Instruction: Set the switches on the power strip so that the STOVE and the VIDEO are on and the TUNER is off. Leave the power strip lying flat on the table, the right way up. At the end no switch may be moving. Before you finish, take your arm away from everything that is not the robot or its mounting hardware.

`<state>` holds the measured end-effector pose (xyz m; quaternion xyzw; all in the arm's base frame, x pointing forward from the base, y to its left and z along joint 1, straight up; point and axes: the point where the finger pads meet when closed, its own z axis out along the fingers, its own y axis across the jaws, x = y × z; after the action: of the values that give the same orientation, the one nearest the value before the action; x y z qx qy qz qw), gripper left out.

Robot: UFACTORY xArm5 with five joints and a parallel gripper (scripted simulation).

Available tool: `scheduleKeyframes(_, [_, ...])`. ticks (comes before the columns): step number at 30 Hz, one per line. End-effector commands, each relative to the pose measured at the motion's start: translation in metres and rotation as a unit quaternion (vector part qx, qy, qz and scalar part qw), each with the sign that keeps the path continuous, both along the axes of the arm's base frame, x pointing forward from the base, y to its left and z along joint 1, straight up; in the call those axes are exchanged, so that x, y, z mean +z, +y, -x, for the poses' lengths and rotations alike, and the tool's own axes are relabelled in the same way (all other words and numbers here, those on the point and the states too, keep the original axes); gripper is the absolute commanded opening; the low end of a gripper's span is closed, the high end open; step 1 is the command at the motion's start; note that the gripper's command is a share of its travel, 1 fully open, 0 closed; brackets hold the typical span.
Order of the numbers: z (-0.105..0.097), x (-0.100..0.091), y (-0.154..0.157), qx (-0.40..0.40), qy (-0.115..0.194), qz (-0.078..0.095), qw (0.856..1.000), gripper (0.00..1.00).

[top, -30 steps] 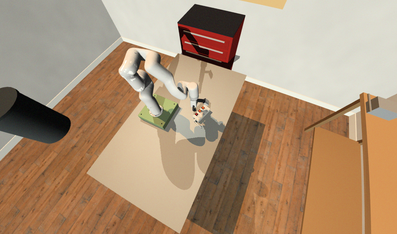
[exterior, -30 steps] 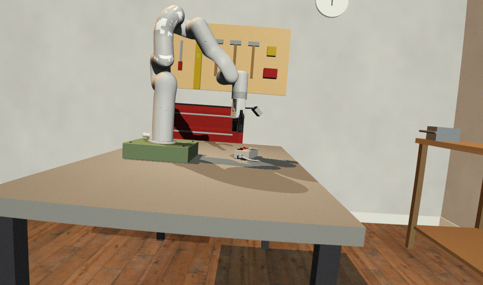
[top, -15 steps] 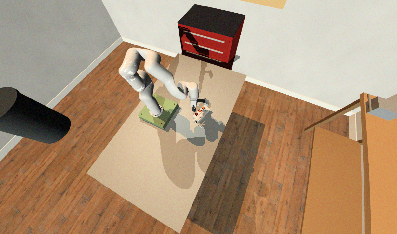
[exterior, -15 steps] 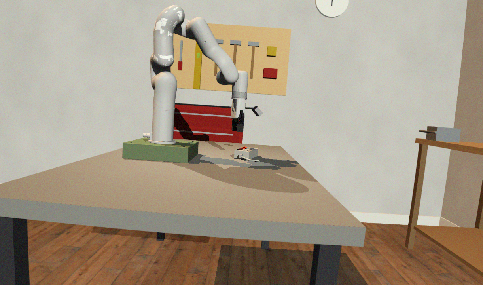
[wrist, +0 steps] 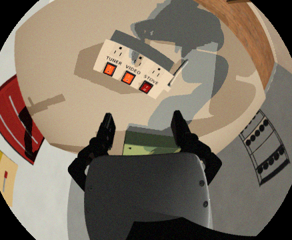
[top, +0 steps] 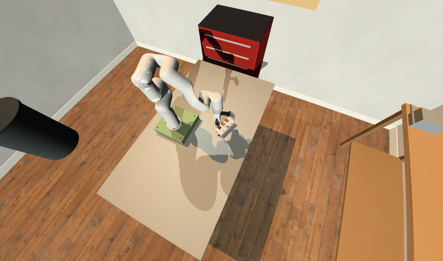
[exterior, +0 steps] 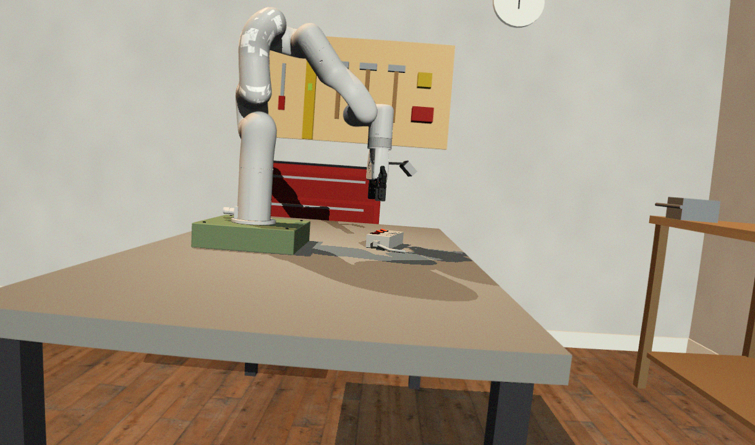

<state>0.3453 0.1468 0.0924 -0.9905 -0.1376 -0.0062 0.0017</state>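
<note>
Claw (wrist: 142,127) spread wide, gripping nothing, hanging well above desk (exterior: 313,287). Power strip (wrist: 133,71) flat on desk, right way up, at 12 o'clock from claw in wrist view. TUNER switch (wrist: 110,69) and VIDEO switch (wrist: 129,77) bright orange, STOVE switch (wrist: 146,87) darker red. Green arm base (exterior: 291,238) just beside strip.

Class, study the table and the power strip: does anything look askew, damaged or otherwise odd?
Nothing stands out. The power strip lies flat, labels up, at an angle to the table edges; the open gripper hangs above it, empty.
</note>
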Motion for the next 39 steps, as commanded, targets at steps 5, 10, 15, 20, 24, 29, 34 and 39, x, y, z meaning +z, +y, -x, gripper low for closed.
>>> scheduleKeyframes(5, [-0.038, 0.058, -0.05, -0.053, 0.001, 0.001, 0.999, 1.0])
scheduleKeyframes(10, [-0.048, 0.087, -0.077, -0.078, 0.003, 0.001, 0.997, 1.0])
scheduleKeyframes(15, [-0.056, 0.14, -0.13, -0.123, 0.005, 0.002, 0.992, 1.0])
scheduleKeyframes(20, [-0.058, 0.154, -0.142, -0.168, 0.015, 0.003, 0.986, 1.0])
scheduleKeyframes(24, [-0.063, 0.146, -0.133, -0.225, 0.03, 0.007, 0.974, 1.0])
scheduleKeyframes(29, [-0.072, 0.132, -0.117, -0.316, 0.053, 0.02, 0.947, 1.0])
scheduleKeyframes(34, [-0.077, 0.121, -0.105, -0.378, 0.068, 0.033, 0.923, 1.0])
scheduleKeyframes(39, [-0.081, 0.109, -0.093, -0.441, 0.08, 0.048, 0.893, 1.0])
